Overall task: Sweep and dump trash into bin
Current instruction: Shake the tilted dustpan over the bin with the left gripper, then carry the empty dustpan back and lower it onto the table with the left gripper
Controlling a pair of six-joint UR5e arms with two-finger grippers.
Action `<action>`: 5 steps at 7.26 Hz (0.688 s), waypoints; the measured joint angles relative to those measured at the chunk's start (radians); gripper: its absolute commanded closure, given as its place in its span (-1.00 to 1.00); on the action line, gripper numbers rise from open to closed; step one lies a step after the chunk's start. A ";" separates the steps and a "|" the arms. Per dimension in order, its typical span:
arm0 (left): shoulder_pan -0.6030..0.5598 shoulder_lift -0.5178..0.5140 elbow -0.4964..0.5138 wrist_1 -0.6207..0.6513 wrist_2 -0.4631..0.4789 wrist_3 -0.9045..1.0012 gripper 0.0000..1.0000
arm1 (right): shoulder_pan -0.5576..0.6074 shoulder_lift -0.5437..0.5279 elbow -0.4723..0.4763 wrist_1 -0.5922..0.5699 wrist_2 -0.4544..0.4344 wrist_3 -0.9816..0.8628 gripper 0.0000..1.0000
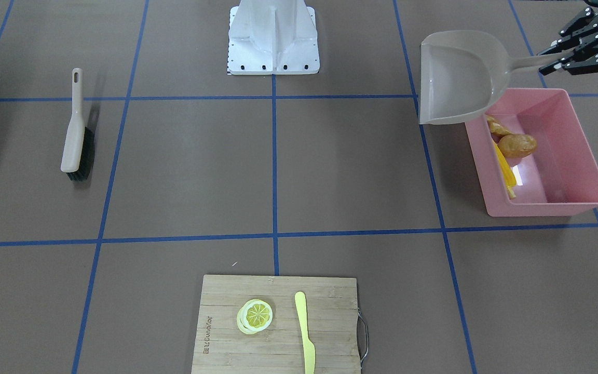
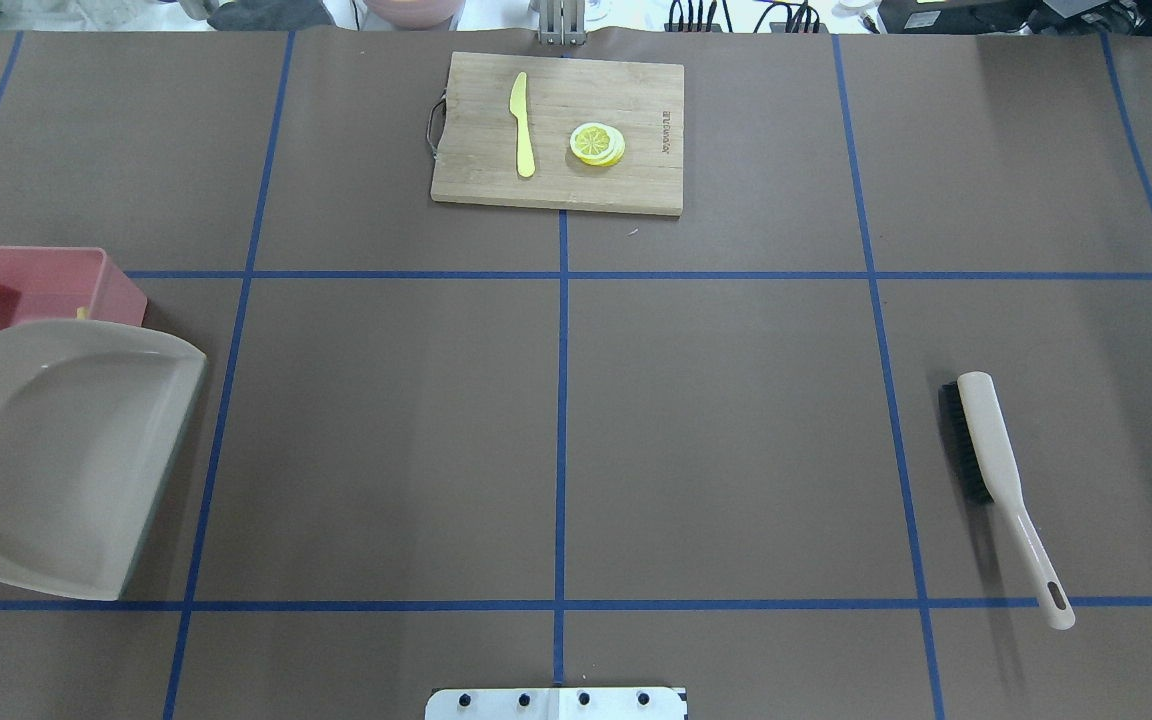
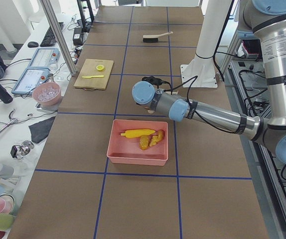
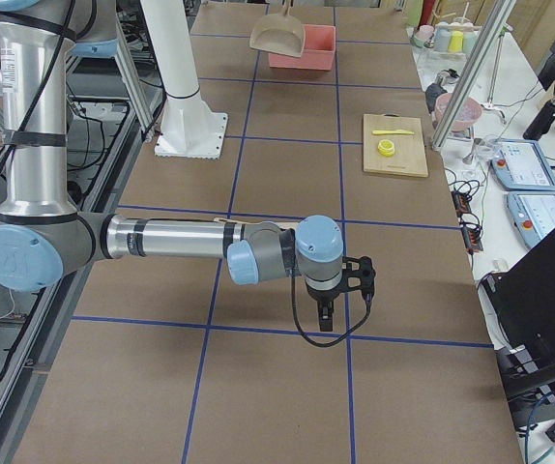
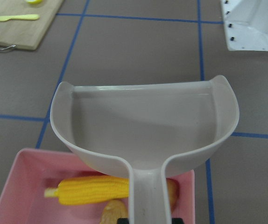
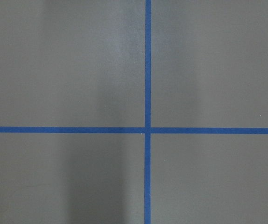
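Pink plastic, the bin (image 1: 579, 150) sits just below the left pincer (image 1: 549, 61), which in the front-facing view is pinching the handle end of the beige dustpan (image 1: 457, 78). The pan hangs lifted over the bin's far left corner with its scoop bare. I take that to mean the dump is made, since the potato (image 1: 518, 145), ginger (image 1: 496, 126) and corn cob (image 1: 505, 170) all lie inside the bin. The brush (image 1: 77, 130) lies flat on the surface (image 1: 330, 171), far across from that pincer, with nothing holding it.

From overhead the raised pan hides most of the bin and all the trash; neither pincer is in frame.

From the left end, the three pieces sit together in the bin, under the near arm's wrist.

From the right end, the right pincer (image 4: 334, 302) points down above bare surface. Whether its fingers are spread or pressed together I cannot tell from this view.

The left wrist camera looks along the handle into an empty scoop, with corn and brown pieces beneath it in the bin.

The right wrist camera shows only crossed blue tape, no fingers.
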State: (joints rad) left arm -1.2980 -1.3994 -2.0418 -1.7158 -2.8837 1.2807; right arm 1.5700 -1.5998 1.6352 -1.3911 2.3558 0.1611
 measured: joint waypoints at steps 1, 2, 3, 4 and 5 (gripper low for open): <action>0.055 -0.088 0.038 -0.002 0.007 -0.001 1.00 | -0.001 0.020 0.002 -0.046 0.001 0.001 -1.00; 0.099 -0.178 0.091 -0.002 0.017 -0.001 1.00 | -0.001 0.030 0.004 -0.068 0.000 0.006 -1.00; 0.127 -0.255 0.147 -0.003 0.023 -0.002 1.00 | -0.002 0.034 0.004 -0.076 -0.001 0.012 -1.00; 0.142 -0.319 0.209 -0.004 0.025 -0.012 1.00 | -0.003 0.035 0.003 -0.078 -0.002 0.016 -1.00; 0.154 -0.379 0.274 -0.009 0.025 -0.048 1.00 | -0.003 0.036 0.001 -0.078 -0.003 0.018 -1.00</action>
State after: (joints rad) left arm -1.1436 -1.7781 -1.7677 -1.7251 -2.8583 1.2322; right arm 1.5667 -1.5639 1.6367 -1.4690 2.3529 0.1794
